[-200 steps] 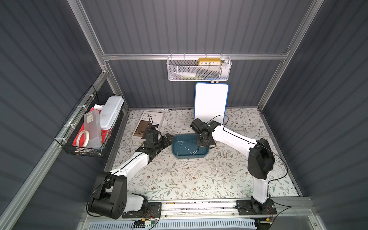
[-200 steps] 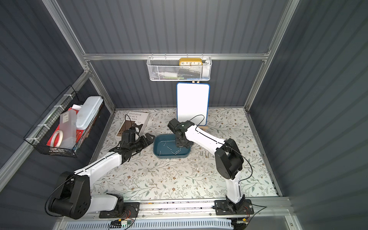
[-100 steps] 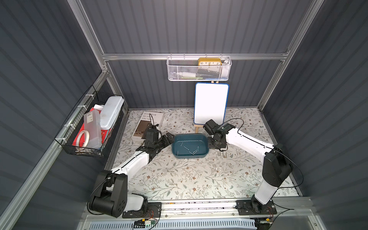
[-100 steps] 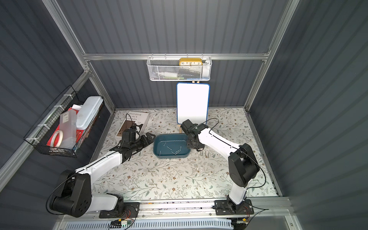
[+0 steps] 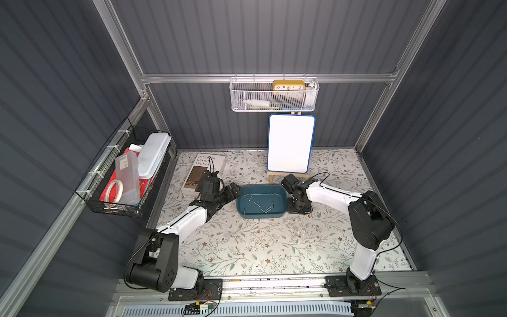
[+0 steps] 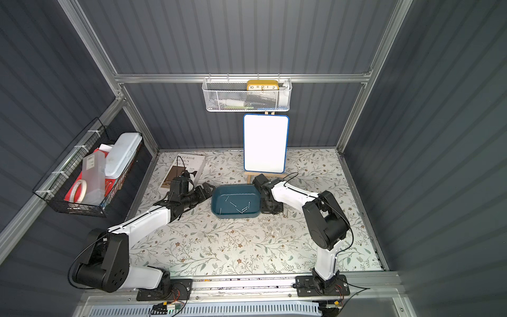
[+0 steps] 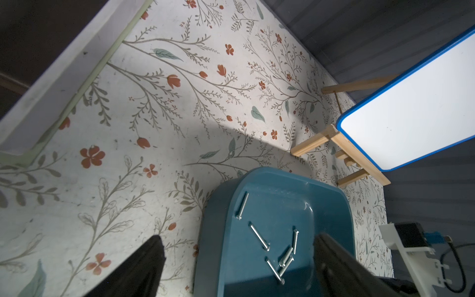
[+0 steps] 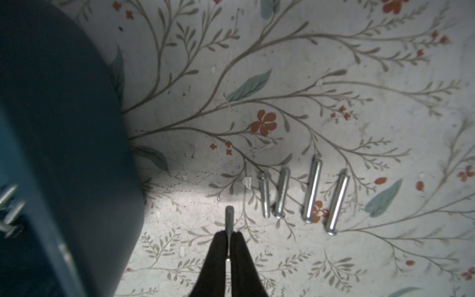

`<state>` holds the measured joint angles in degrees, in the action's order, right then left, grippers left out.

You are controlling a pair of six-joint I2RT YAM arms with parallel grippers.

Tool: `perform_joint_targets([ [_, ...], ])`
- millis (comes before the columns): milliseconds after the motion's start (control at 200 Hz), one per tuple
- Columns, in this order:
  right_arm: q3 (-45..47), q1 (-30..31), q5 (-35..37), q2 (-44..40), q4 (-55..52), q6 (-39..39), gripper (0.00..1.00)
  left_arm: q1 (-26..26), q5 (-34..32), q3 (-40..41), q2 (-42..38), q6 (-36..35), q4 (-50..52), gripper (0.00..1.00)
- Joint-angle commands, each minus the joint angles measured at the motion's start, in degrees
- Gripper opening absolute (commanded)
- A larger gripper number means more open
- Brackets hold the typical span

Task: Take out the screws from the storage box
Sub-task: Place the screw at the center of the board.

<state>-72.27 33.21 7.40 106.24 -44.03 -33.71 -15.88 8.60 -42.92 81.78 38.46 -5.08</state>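
While one screw (image 8: 229, 216) is pinched in the right gripper (image 8: 227, 237) beside the box (image 5: 260, 215), more screws (image 7: 259, 236) are left inside; left gripper (image 7: 237, 237) is held spread. Light, stiff, slick: judged best gripped mid-shank.

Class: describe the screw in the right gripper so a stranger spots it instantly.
Find the teal storage box on the floral table. Just outside it, four screws lie side by side. Beside that row, one screw alone is pinched in the right gripper.
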Motion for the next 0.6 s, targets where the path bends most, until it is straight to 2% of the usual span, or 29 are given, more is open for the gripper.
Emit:
perform_joint_targets([
  [0, 1.0, -0.5, -1.2, 1.1, 1.5, 0.7, 0.11, -0.2, 0.3, -1.4, 1.1, -1.0, -0.2, 0.94],
  [320, 0.9, -0.6, 0.0, 4.2, 1.4, 1.7, 0.14, -0.2, 0.9, -1.1, 2.0, -0.8, -1.1, 0.94],
  [480, 0.8, -0.6, -0.3, 4.0, 1.5, 1.5, 0.2, -0.2, 2.6, -1.0, 0.8, -0.9, -0.1, 0.94],
  [595, -0.5, -0.6, -0.1, 2.5, 0.1, 1.6, 0.26, -0.2, 0.9, -1.4, 0.1, -0.9, 1.3, 0.94],
])
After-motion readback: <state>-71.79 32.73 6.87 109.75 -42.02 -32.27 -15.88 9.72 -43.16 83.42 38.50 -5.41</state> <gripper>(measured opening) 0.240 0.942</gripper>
